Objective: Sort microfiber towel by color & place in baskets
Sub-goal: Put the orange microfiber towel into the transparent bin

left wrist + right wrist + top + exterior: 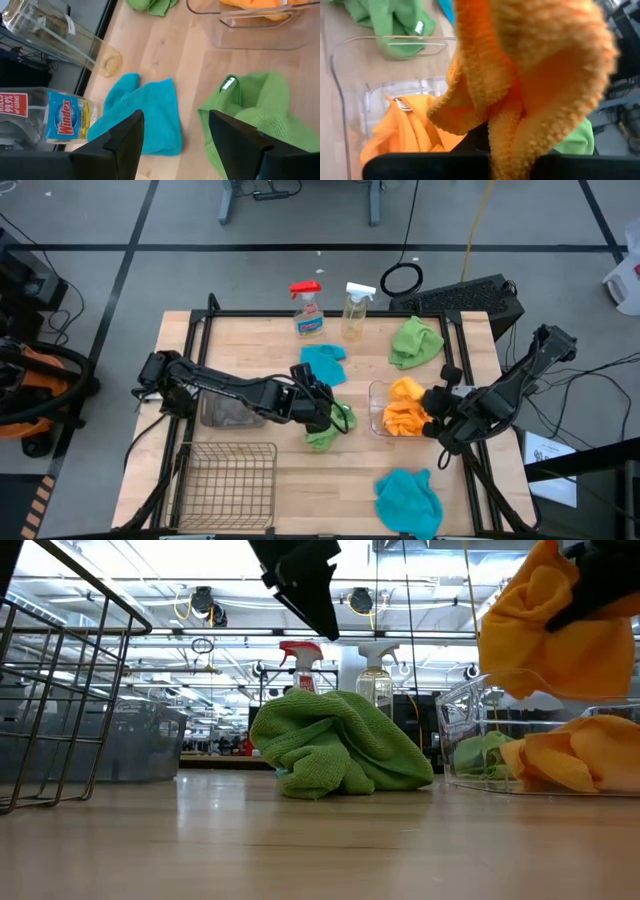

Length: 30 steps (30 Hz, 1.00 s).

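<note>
My right gripper (437, 408) is shut on a yellow-orange towel (560, 630) above the clear tub (376, 412), where the second orange towel (575, 762) lies. My left gripper (175, 142) is open and hangs above the table at its middle, over a crumpled green towel (325, 432) and a teal towel (145, 117), touching neither. A second green towel (415, 342) lies near the far right corner. Another teal towel (408, 498) lies at the near edge. The grey tub (228, 412) sits under the left arm and the wire basket (225, 480) at the near left. My right gripper holds the orange towel by a bunched upper part (530, 65), coming from above over the tub's right side. The cloth covers the fingers, so the exact hold is hidden. The towel is lifted clear and hangs slack in folds (545, 670) above the tub.
Two spray bottles, one with a red trigger (308, 310) and one with a white trigger (357, 310), stand at the far edge behind the teal towel. A black frame (200, 330) runs along the table's edges. Bare wood lies between the wire basket and the near teal towel.
</note>
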Each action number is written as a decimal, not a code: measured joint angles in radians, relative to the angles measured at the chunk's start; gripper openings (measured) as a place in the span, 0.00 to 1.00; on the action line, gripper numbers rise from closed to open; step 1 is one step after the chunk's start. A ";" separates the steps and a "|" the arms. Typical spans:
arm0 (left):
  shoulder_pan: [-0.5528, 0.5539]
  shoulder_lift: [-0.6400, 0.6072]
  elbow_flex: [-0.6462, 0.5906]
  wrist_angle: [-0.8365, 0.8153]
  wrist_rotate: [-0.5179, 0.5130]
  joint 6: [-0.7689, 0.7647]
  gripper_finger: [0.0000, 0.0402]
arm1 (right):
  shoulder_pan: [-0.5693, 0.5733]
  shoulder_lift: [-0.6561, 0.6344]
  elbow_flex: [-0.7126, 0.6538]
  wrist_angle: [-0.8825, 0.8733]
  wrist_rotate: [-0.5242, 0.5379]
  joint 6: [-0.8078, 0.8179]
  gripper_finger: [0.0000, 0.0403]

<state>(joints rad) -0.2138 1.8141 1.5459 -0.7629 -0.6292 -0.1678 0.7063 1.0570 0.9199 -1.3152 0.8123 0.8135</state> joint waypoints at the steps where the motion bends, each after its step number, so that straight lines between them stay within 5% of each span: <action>1: 0.000 0.000 0.000 0.000 0.000 -0.002 0.57 | 0.000 0.008 0.000 0.009 -0.002 -0.018 0.01; 30: -0.030 0.024 -0.080 0.164 0.076 -0.010 0.57 | -0.046 0.411 -0.035 0.114 -0.179 -0.047 0.01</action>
<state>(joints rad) -0.2440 1.8378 1.4655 -0.5990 -0.5530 -0.1776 0.6599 1.4683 0.8845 -1.2007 0.6329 0.7666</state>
